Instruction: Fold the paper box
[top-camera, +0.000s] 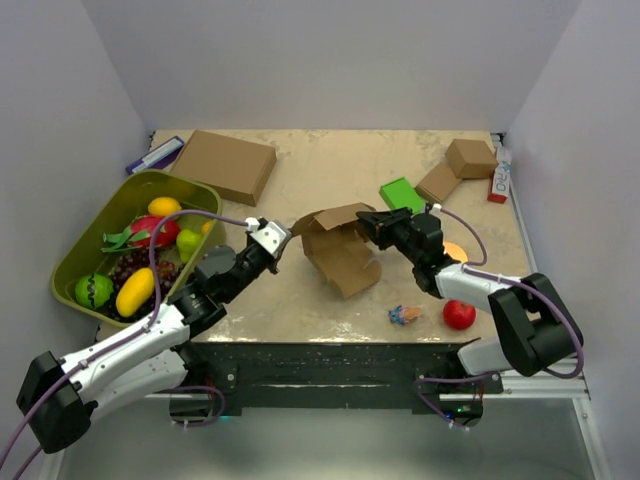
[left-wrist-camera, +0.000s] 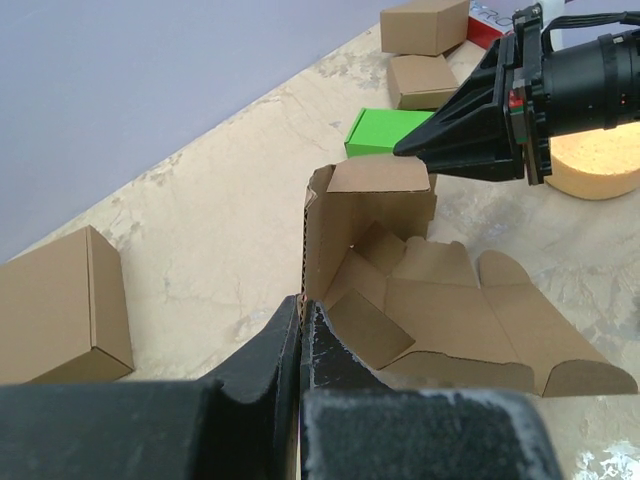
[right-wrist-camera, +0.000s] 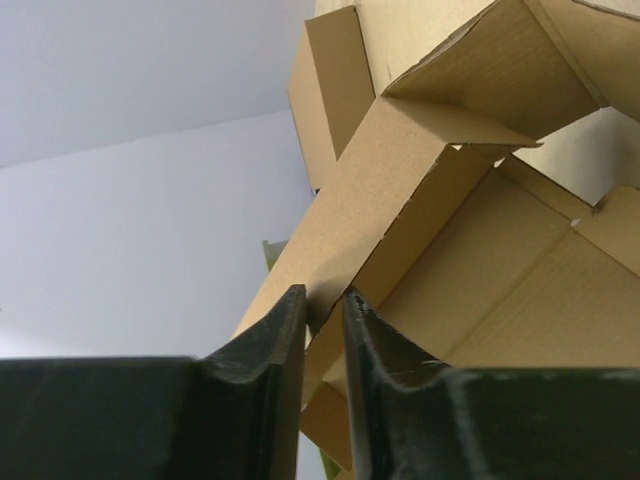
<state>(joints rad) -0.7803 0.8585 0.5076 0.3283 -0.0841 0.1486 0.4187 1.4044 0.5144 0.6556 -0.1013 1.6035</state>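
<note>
Mottled beige desk (top-camera: 330, 160) fills the top view between pale walls, and the paper box (top-camera: 338, 250) sits at its centre, half formed. The base and loose flaps lie flat toward the lower right, and one wall stands raised at the upper-left end. The box's long axis runs diagonally from upper left to lower right. The left end effector (top-camera: 275, 238) reaches in from the lower left and is fully closed, pinching the standing wall's side edge. The right end effector (top-camera: 366, 220) comes from the right. Its fingers (right-wrist-camera: 285, 340) have narrowed to a slim gap with a flap's edge caught between them at the top of that same wall. The raised wall thus spans the two grips, both arms equally near. Any further folding probably turns on swinging that top flap along the long axis, over the flat base.
</note>
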